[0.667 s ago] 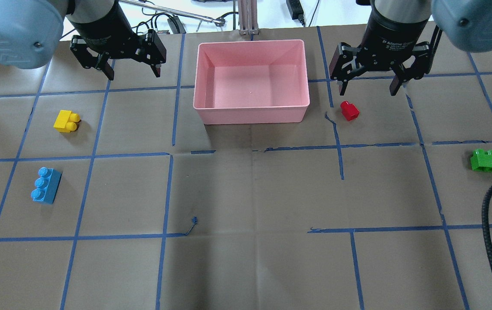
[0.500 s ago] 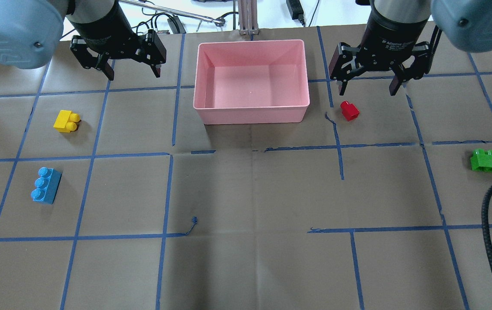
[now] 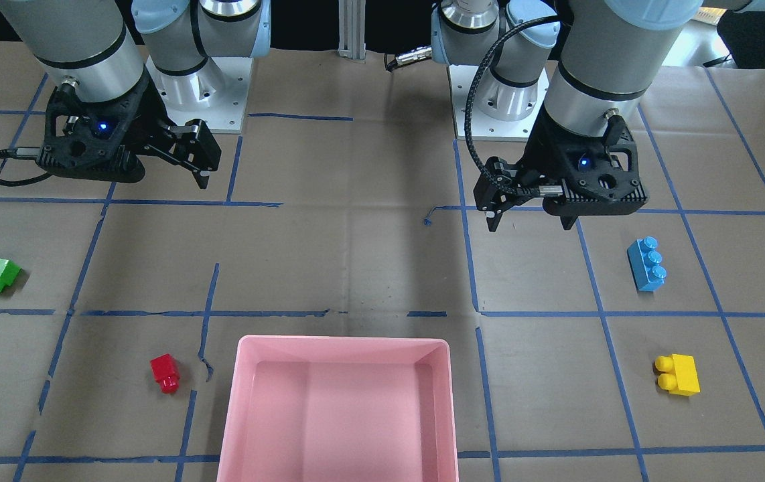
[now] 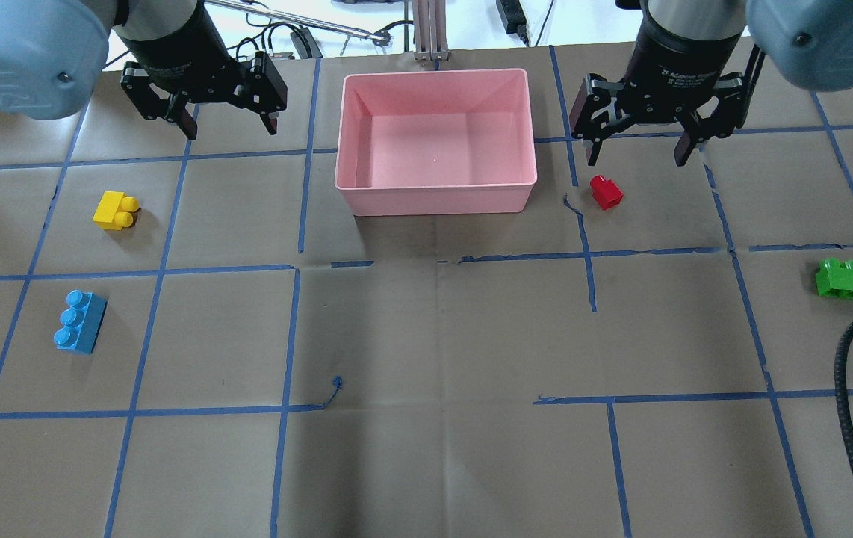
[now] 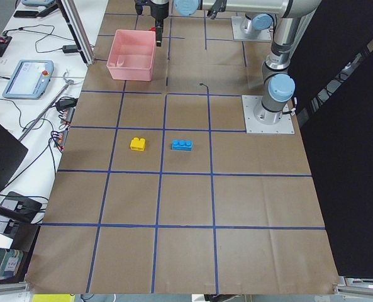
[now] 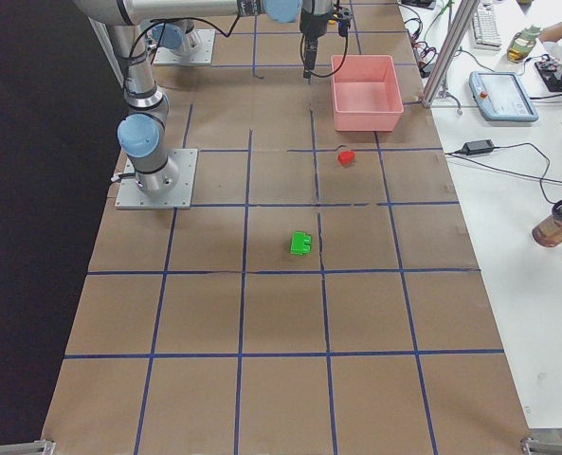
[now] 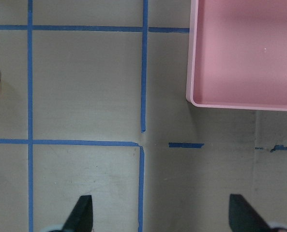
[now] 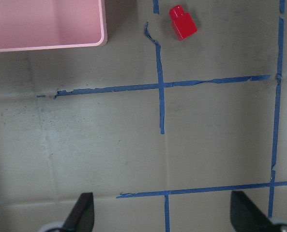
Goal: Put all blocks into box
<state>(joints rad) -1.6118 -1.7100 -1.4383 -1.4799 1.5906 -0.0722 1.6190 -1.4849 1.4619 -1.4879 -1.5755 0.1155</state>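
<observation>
The pink box (image 4: 434, 198) stands empty at the far middle of the table. The red brick (image 4: 606, 192) lies just right of it and shows in the right wrist view (image 8: 183, 22). The green brick (image 4: 843, 279) lies at the far right. The yellow brick (image 4: 116, 210) and the blue brick (image 4: 80, 321) lie on the left. My left gripper (image 4: 232, 133) hovers open and empty left of the box, beyond the yellow brick. My right gripper (image 4: 637, 161) hovers open and empty just beyond the red brick.
Brown paper with a blue tape grid covers the table (image 4: 441, 336). A black cable (image 4: 845, 403) loops in at the right edge, near the green brick. Both robot bases (image 3: 496, 94) stand on the near side.
My right gripper has not visibly moved. The left gripper, the bricks and the box have not visibly moved.
</observation>
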